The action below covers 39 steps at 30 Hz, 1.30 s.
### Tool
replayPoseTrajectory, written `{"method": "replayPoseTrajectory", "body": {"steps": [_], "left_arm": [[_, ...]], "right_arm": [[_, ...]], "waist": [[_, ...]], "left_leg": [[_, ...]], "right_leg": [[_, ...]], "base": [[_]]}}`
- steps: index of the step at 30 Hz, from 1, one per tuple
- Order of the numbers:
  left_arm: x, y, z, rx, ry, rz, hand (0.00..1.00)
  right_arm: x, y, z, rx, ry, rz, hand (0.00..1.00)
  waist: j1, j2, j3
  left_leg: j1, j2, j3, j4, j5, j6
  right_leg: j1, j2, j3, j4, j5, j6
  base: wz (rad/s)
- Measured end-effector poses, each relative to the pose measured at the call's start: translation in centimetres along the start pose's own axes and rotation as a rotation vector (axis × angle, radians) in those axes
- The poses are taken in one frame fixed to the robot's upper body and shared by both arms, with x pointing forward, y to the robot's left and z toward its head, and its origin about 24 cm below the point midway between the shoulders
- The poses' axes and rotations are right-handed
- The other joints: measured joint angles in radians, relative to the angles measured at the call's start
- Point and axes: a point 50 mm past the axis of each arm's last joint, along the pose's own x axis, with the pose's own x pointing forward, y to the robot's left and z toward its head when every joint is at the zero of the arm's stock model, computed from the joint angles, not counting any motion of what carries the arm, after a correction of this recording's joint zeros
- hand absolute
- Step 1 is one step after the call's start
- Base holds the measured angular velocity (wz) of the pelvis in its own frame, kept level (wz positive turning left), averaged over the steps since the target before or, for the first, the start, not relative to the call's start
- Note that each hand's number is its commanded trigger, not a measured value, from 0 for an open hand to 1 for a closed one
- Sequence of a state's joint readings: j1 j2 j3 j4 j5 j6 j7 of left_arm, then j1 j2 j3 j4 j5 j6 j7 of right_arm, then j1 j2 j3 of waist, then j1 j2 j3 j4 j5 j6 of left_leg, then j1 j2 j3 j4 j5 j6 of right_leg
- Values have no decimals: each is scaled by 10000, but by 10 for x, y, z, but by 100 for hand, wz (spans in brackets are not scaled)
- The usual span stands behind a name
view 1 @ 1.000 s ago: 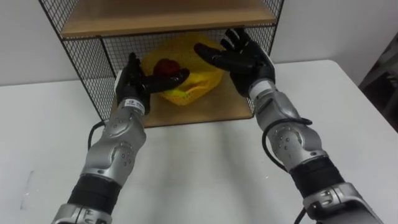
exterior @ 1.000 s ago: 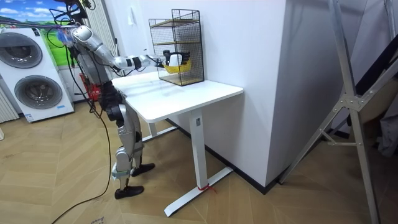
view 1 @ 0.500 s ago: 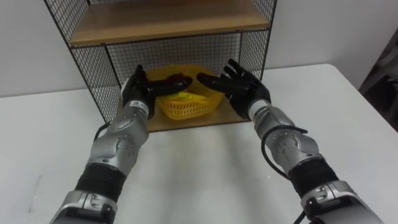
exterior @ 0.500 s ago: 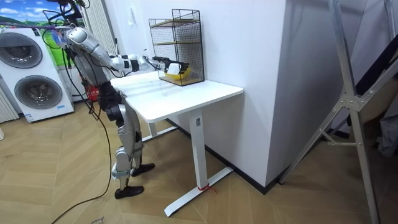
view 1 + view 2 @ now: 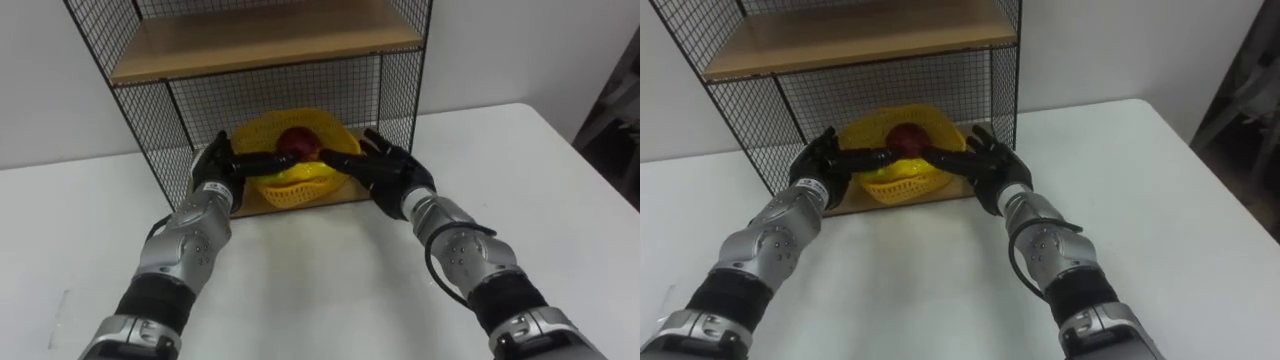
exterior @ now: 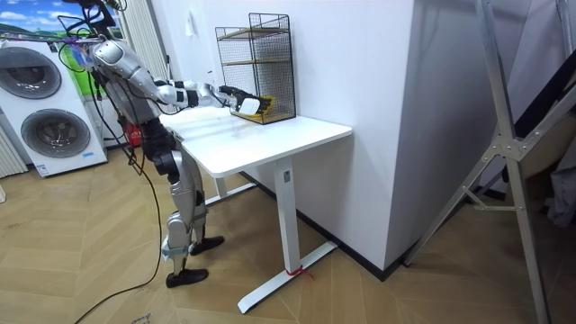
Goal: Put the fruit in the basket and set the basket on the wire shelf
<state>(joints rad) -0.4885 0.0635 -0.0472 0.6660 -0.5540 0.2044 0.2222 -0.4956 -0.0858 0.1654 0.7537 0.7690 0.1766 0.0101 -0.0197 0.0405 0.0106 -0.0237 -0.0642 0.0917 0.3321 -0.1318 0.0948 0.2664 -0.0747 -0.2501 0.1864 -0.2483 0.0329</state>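
Yellow basket (image 5: 292,190) with red fruit (image 5: 298,142) sits on wire shelf's (image 5: 260,40) bottom board near its front edge; left hand (image 5: 215,165) and right hand (image 5: 392,172) flank it, fingers straight, holding it between them, and a finger snagging the rim could drag it out onto the bench (image 5: 320,280).

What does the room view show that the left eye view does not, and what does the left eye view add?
Room view adds: the robot standing at the white table, the washing machines behind it, the wooden floor. Left eye view adds: a red fruit in the yellow basket, the left hand and right hand open at its rim. Shared: wire shelf, table, basket.
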Motion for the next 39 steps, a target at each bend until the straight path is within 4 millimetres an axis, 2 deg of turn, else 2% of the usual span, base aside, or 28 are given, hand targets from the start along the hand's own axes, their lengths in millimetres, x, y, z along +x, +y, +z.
{"method": "replayPoseTrajectory", "body": {"steps": [3, 9, 19, 24, 29, 39], "left_arm": [[0, 3, 2, -148, -55, 95, 0], [0, 8, 5, -359, -151, 246, 0], [0, 10, 15, -273, -503, 84, 0], [-2, 10, 26, -228, -919, -40, 0], [-2, 12, 28, -346, -983, -189, 0], [-2, 17, 32, -393, -1125, -449, 0]], "right_arm": [[-1, -4, 1, 58, -88, 11, 0], [-2, -6, 3, -72, -120, -3, 0], [-2, -9, 5, -148, -160, 20, 0], [-3, -10, 6, -163, -179, -10, 0], [-3, -11, 7, -144, -221, 80, 0], [-4, -14, 14, 60, -485, 180, 0]], "waist": [[2, -44, -40], [3, 4, -72], [38, 19, -88], [45, 127, -159], [21, 176, -187], [137, 176, -186]], "left_leg": [[9, -4, 29, -44, 0, 0], [21, 1, 32, -81, 2, -6], [49, 8, 29, -69, 6, -10], [114, 2, 31, -84, 8, -6], [158, 8, 10, -111, 6, -7], [159, -7, 8, -241, 17, -4]], "right_leg": [[0, -5, 26, -4, 2, 1], [-3, -3, 27, 4, 6, -4], [10, -3, 29, 34, 22, -9], [67, -9, 52, 31, 38, 2], [131, 0, 19, 29, 39, 0], [93, -7, 26, 19, 49, 4]], "base": [[-1], [0], [0], [0], [0], [0]]}}
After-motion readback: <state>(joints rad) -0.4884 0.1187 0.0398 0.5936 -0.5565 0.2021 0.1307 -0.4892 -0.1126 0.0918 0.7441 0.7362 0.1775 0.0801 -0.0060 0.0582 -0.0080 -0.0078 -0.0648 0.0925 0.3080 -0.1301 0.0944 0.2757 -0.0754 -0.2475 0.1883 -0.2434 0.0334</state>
